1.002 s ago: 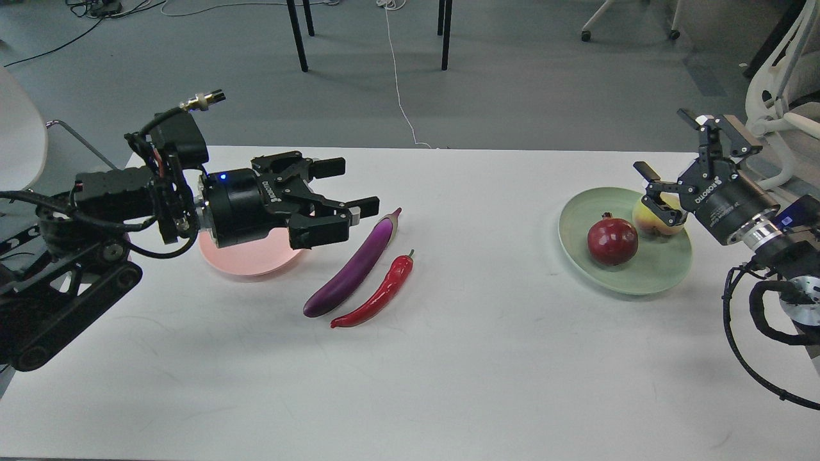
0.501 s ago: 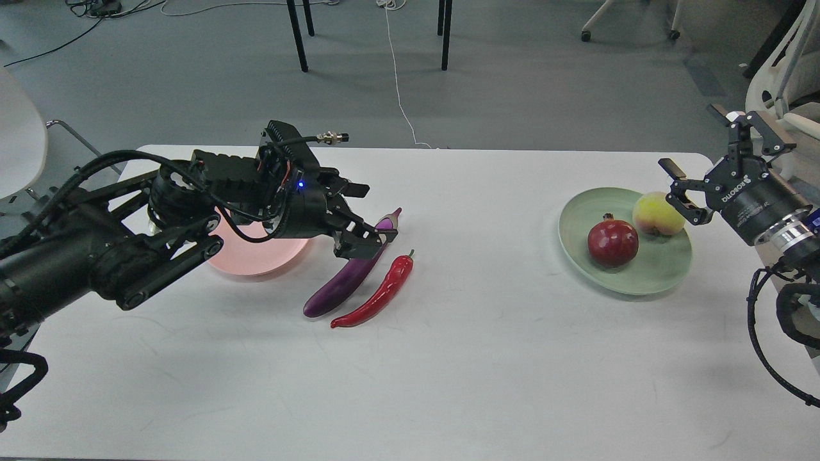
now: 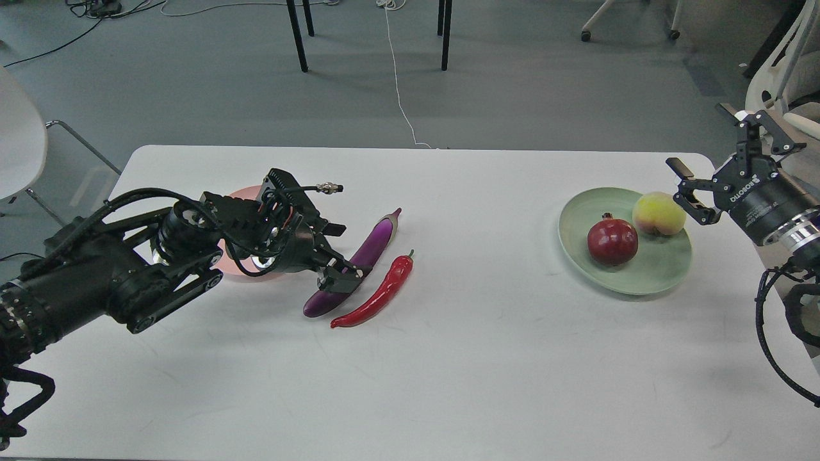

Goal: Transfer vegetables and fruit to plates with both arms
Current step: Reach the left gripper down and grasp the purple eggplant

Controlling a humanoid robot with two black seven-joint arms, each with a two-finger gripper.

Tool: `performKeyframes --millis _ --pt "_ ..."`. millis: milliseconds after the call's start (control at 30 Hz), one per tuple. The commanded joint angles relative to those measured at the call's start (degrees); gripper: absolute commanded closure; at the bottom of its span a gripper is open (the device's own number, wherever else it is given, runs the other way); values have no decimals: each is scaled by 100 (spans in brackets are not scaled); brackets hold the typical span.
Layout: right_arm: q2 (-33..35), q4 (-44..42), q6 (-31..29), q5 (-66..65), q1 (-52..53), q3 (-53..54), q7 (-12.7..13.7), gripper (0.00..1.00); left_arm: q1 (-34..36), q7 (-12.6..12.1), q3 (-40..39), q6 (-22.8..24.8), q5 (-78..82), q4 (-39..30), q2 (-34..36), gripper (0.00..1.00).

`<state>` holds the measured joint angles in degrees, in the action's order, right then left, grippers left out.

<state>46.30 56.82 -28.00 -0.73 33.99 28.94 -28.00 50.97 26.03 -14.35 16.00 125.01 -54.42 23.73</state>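
Note:
The purple eggplant (image 3: 375,240) and the red chili pepper (image 3: 381,291) lie side by side, slanted, on the white table left of centre. My left gripper (image 3: 334,254) is open and low over the eggplant's lower half, with one finger on each side of it. The pink plate (image 3: 243,192) lies just left of it, mostly hidden by my left arm. The green plate (image 3: 653,272) at the right holds the pomegranate (image 3: 612,241) and the peach (image 3: 658,214). My right gripper (image 3: 701,137) is open and empty, raised beside the plate's far right.
The white table (image 3: 448,371) reaches the bottom of the view. A white chair (image 3: 19,137) stands off the far left corner and another (image 3: 785,77) behind my right arm. Black chair legs (image 3: 298,35) and a cable are on the floor beyond.
My left gripper has swung toward the eggplant and dropped until its fingers straddle it. My right gripper has stayed open and drawn back slightly up and right.

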Motion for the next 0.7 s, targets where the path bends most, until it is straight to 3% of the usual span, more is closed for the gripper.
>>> performKeyframes --millis 0,367,668 --pt "28 13 0 3 -7 16 0 2 -8 -1 107 -62 -1 133 -17 8" --pt "37 39 0 -6 -24 16 0 2 -26 16 222 -168 -1 291 -96 20" --pt "90 83 0 -6 -24 16 0 2 -61 16 222 -168 -1 265 -228 20"
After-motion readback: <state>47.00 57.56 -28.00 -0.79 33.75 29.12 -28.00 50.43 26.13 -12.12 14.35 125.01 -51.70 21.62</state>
